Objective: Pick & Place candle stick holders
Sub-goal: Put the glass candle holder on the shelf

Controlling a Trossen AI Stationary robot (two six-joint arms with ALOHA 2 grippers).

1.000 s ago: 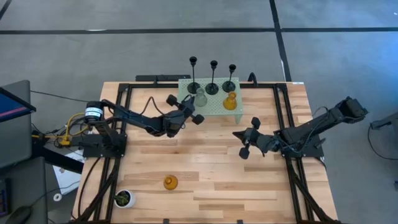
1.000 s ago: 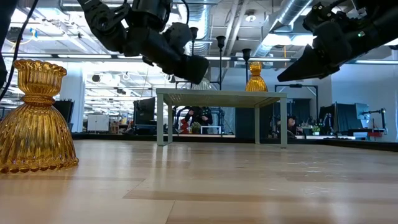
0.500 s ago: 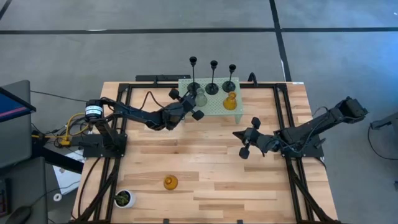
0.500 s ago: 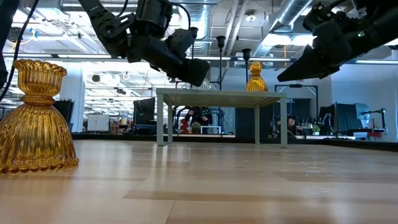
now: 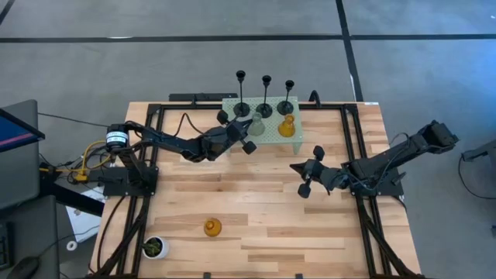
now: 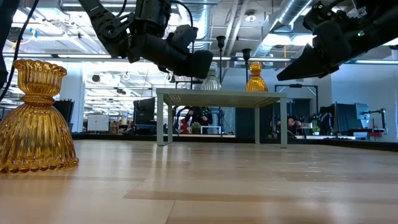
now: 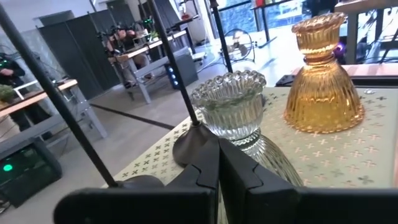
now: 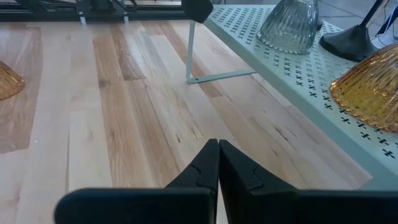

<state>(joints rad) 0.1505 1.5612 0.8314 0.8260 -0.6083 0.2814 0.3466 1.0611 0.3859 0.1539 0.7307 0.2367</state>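
Pale grey holder upper centre of the high view, on green stand beside amber holder and black stems, left gripper fingertips together, empty, close alongside: could topple if nudged; right gripper closed, empty, mid-right.

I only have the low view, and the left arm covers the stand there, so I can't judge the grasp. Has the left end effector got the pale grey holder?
Observer: No. In the left wrist view the left end effector is shut with nothing between its fingers. The pale grey holder sits just beyond the tips.
Operator: What else is on that stand?
Observer: From above, three black holders line the back of the green stand, and an amber holder is at its right.
Operator: And the right arm?
Observer: Its wrist view shows the right end effector shut, over bare table off the stand.
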